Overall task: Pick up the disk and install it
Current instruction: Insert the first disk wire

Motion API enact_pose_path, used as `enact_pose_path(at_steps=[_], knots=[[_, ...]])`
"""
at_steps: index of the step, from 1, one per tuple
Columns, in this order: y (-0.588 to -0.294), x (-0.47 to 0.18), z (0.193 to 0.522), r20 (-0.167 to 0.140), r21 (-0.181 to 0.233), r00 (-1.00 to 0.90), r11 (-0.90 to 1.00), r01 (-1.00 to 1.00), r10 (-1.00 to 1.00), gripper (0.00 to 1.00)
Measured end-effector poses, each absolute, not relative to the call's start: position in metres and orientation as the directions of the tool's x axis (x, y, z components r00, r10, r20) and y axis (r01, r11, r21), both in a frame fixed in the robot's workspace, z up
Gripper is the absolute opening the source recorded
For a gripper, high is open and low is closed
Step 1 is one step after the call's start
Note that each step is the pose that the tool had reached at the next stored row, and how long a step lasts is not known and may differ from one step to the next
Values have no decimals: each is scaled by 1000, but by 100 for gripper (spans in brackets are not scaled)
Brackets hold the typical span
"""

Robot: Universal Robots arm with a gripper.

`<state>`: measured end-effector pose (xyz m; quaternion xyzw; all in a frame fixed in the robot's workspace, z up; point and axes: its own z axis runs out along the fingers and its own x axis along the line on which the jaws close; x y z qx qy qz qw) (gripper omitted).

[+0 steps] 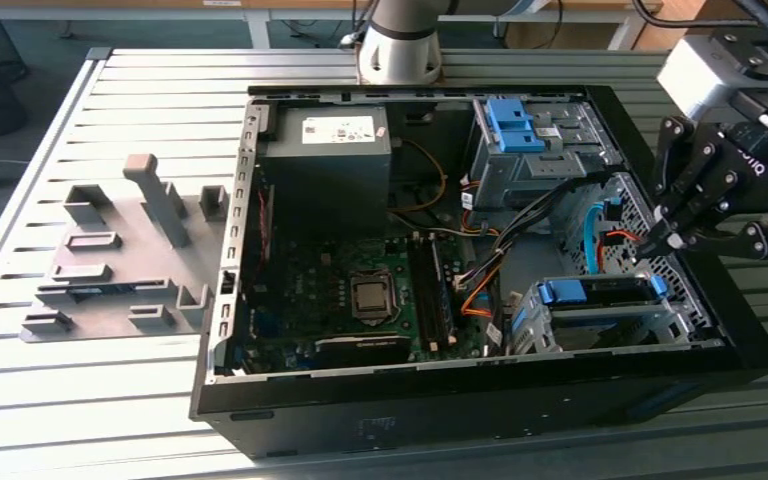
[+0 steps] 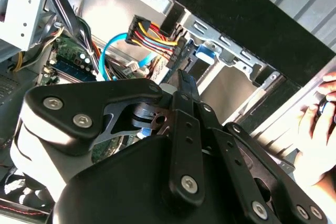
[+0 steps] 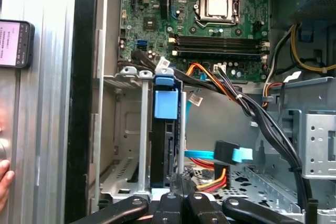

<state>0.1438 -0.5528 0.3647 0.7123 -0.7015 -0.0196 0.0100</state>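
Note:
The disk (image 1: 587, 292) sits in the lower drive cage (image 1: 558, 330) of the open computer case (image 1: 491, 400), at the exterior view's right. Its blue end tab shows on top. In the first wrist view the disk (image 3: 168, 129) stands on edge between the cage's metal walls, blue tab towards the motherboard. My gripper (image 1: 660, 240) hangs over the case's right side, just above that cage. Its fingers are shut with nothing between them. In the first wrist view the gripper (image 3: 181, 178) has its tips right at the disk's near end. The second wrist view shows the gripper (image 2: 181, 80) pointing into the case.
Orange, black and blue cables (image 3: 231, 156) run beside the cage. Two bare blue brackets (image 1: 511, 125) sit in the upper bay. A grey fixture (image 1: 117, 270) lies on the slatted table at the exterior view's left. A person's hand (image 2: 315, 129) and a phone (image 3: 16, 43) are beside the case.

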Motion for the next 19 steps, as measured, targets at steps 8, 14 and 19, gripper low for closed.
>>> enact_pose_path(at_steps=[8,14,19], knots=[[-547,149,360,-10,45,16,-17,-999,-1000,19],[-545,149,358,-11,45,23,-23,-999,-1000,25],[-543,149,356,-11,45,28,-28,-999,-1000,25]])
